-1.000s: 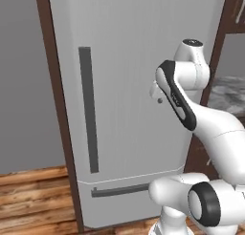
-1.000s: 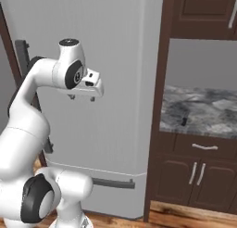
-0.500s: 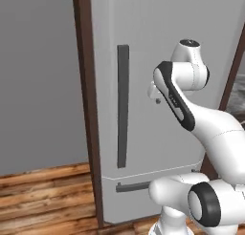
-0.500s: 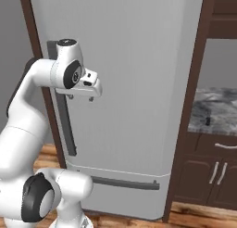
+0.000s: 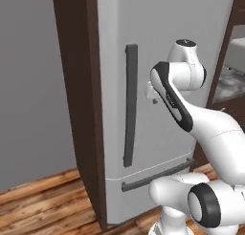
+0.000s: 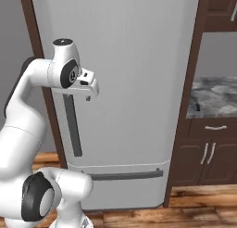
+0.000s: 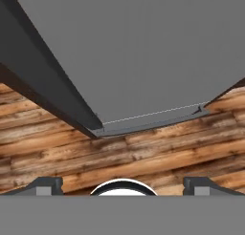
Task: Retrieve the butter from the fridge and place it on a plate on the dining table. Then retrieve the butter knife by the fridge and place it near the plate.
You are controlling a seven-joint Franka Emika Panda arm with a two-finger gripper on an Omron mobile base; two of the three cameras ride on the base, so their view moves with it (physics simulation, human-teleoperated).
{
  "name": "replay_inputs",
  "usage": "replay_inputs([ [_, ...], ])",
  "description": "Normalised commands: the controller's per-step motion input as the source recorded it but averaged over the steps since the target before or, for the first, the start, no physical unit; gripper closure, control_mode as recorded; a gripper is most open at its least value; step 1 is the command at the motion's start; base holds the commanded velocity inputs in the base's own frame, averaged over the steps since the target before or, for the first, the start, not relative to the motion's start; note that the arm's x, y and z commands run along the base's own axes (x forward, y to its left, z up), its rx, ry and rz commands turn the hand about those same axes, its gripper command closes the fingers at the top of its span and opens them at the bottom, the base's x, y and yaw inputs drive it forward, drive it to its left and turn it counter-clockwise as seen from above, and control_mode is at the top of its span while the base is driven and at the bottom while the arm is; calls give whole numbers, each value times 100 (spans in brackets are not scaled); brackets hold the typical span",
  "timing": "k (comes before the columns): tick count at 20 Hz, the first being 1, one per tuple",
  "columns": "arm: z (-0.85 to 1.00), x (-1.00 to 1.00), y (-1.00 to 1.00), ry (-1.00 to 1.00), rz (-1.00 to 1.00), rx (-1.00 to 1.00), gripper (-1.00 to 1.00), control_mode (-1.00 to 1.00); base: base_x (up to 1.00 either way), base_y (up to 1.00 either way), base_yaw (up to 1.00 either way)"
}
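The fridge (image 5: pixel 162 48) stands straight ahead with its light-grey door closed and its dark vertical bar handle (image 5: pixel 129 105) left of my hand. My gripper (image 5: pixel 152 93) hangs open in front of the door at mid height, right of the handle (image 6: pixel 71 125) and apart from it. In the hand view the fingertips (image 7: pixel 45 184) stand far apart with nothing between them, pointing down the fridge (image 7: pixel 134 52) front toward the floor. The butter, the plate and the dining table are out of view. A thin dark mark (image 6: pixel 193 103) on the counter beside the fridge may be the butter knife; too small to tell.
The lower drawer has a dark horizontal handle (image 6: pixel 125 175). Dark brown panels frame the fridge on both sides (image 5: pixel 79 100). To the right sit a marbled counter (image 6: pixel 215 95) and brown cabinets (image 6: pixel 208 153). Wooden floor (image 5: pixel 43 205) runs below, a grey wall at left.
The whole picture has shifted right in both base views, so the base has moved; the fridge handle now shows nearer the gripper. The arm's pose and the open jaws are unchanged.
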Motion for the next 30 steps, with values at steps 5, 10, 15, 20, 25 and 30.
replay_inputs([
  [5,0,0,0,0,0,0,-100,100,-39,10,-20],
  [10,0,0,0,0,0,0,-100,100,-17,35,-2],
  [15,0,0,0,0,0,0,-100,100,-40,28,-1],
  [20,0,0,0,0,0,0,-100,100,-46,28,-2],
  [25,0,0,0,0,0,0,-100,100,-17,47,0],
  [30,0,0,0,0,0,0,-100,100,-29,11,-3],
])
